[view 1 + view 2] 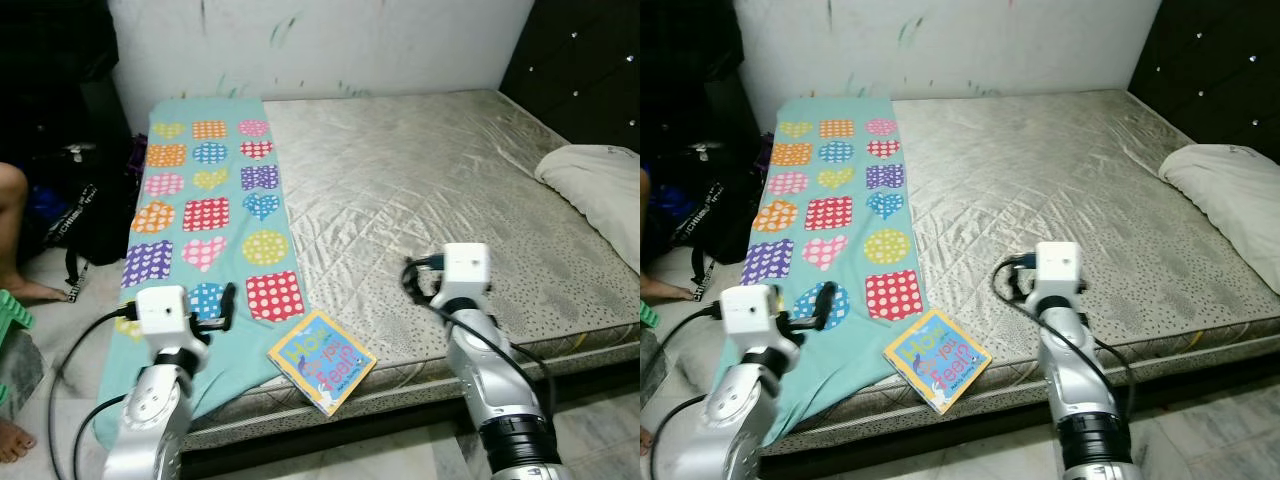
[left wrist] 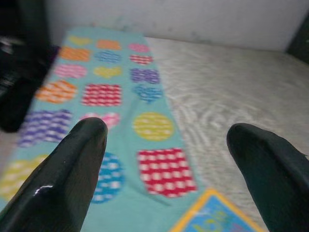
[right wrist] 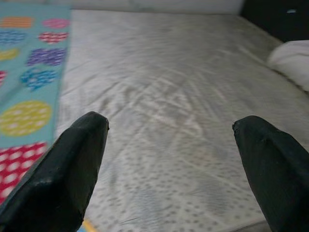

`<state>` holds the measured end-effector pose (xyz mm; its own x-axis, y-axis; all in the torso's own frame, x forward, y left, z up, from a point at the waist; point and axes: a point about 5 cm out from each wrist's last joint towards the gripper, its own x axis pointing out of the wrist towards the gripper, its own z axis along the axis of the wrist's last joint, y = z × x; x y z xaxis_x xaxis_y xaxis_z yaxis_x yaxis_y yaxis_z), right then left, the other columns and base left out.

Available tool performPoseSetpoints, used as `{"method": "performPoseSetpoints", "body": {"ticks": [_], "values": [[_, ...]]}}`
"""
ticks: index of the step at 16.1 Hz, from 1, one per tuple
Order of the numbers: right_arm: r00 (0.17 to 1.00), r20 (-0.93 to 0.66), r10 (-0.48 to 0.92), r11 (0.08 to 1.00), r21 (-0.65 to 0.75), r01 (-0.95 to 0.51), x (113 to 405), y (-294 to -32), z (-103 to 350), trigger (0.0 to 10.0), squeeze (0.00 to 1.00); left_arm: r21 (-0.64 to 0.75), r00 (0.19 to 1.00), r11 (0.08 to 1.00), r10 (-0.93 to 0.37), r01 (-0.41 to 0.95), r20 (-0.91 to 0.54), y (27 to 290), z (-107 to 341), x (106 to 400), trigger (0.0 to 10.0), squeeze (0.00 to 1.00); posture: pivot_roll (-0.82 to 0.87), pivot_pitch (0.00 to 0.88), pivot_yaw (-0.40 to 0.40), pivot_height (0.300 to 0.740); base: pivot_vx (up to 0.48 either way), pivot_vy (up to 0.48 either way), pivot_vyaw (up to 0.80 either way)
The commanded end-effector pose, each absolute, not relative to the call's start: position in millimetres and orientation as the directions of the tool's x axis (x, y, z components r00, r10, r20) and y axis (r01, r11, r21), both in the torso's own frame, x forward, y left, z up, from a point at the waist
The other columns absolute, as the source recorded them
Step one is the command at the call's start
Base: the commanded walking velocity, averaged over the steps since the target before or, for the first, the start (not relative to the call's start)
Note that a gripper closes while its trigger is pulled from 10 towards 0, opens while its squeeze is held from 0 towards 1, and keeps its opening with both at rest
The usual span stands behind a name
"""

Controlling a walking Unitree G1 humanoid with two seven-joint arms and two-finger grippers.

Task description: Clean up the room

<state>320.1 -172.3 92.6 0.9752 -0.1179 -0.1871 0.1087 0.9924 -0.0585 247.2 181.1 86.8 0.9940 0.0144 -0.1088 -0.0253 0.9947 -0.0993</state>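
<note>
The book point(image 1: 321, 361) lay at the near edge of the mattress point(image 1: 440, 190), about six o'clock in the head view, one corner poking past the edge — it looked like the likeliest thing to tidy, since only a blanket and a pillow otherwise lay loose on the bed. Its upper corner touched the turquoise blanket point(image 1: 205, 215) with its dotted hearts and circles, which ran in a strip from eleven o'clock down to seven and hung over the near edge. The left gripper point(image 1: 222, 308) hovered above the blanket's lower end at ten o'clock from the book, fingers spread wide and holding nothing; in its wrist view the book's yellow border point(image 2: 212, 215) showed just ahead between the fingers, so the arm seemed lined up for a reach toward it. The right gripper point(image 3: 169, 174) was also spread wide and empty, held over bare mattress at two o'clock from the book, probably waiting rather than working. A white pillow point(image 1: 600, 190) rested well apart at two o'clock. On the floor at nine o'clock a black bag point(image 1: 75, 205) leaned by the bed, and a person's bare leg and foot point(image 1: 15, 255) showed beside it — something to steer clear of.
</note>
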Motion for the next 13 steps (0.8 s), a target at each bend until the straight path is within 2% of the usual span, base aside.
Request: {"method": "performPoseSetpoints", "body": {"ticks": [1,3,4,6,7,9,12,13], "values": [[0.967,-0.183,-0.177,0.983,-0.073,0.167,319.1,-182.9,92.3,10.0,0.00,-0.060,0.996,0.997,0.038,-0.043,-0.085,185.4,91.3,246.4,10.0,0.00,-0.09,0.000,-0.032,0.740,0.000,0.000,0.00],[0.976,-0.122,-0.181,0.976,-0.144,0.163,313.2,-202.6,96.2,10.0,0.00,-0.041,0.995,0.998,0.042,-0.047,-0.096,195.6,91.7,239.5,10.0,0.00,-0.09,0.000,-0.033,0.740,0.000,0.000,0.00],[0.987,-0.057,-0.148,0.979,-0.148,0.138,305.5,-215.1,98.9,10.0,0.00,-0.026,0.992,0.999,-0.027,0.024,-0.122,197.5,90.9,228.4,10.0,0.00,-0.08,0.000,-0.034,0.740,0.000,0.000,0.00],[0.986,-0.077,-0.146,0.974,-0.184,0.130,295.7,-227.1,98.6,10.0,0.00,-0.027,0.988,0.999,-0.045,0.042,-0.144,199.1,92.6,218.8,10.0,0.00,-0.08,0.000,-0.034,0.740,0.000,0.000,0.00],[0.990,-0.097,-0.107,0.986,-0.135,0.093,286.9,-231.3,100.3,10.0,0.00,-0.025,0.988,0.999,-0.049,0.046,-0.149,197.5,95.1,212.0,10.0,0.00,-0.08,0.000,-0.034,0.740,0.000,0.000,0.00],[0.993,-0.106,-0.053,0.993,-0.111,0.041,263.0,-233.6,105.0,10.0,0.00,-0.009,0.984,0.996,-0.091,0.091,-0.156,187.2,101.6,192.1,10.0,0.00,-0.08,0.000,-0.055,0.740,0.000,0.000,0.00],[0.991,-0.128,-0.049,0.993,-0.109,0.035,251.0,-233.4,102.5,10.0,0.00,0.017,0.977,0.993,-0.109,0.114,-0.182,183.7,103.3,181.6,10.0,0.00,-0.08,0.000,-0.077,0.740,0.000,0.000,0.00],[0.989,-0.147,-0.025,0.995,-0.103,0.010,245.7,-227.1,94.9,10.0,0.00,0.036,0.965,0.979,-0.191,0.200,-0.179,180.0,110.5,178.8,10.0,0.00,-0.07,0.000,-0.078,0.740,0.000,0.000,0.00]]}}
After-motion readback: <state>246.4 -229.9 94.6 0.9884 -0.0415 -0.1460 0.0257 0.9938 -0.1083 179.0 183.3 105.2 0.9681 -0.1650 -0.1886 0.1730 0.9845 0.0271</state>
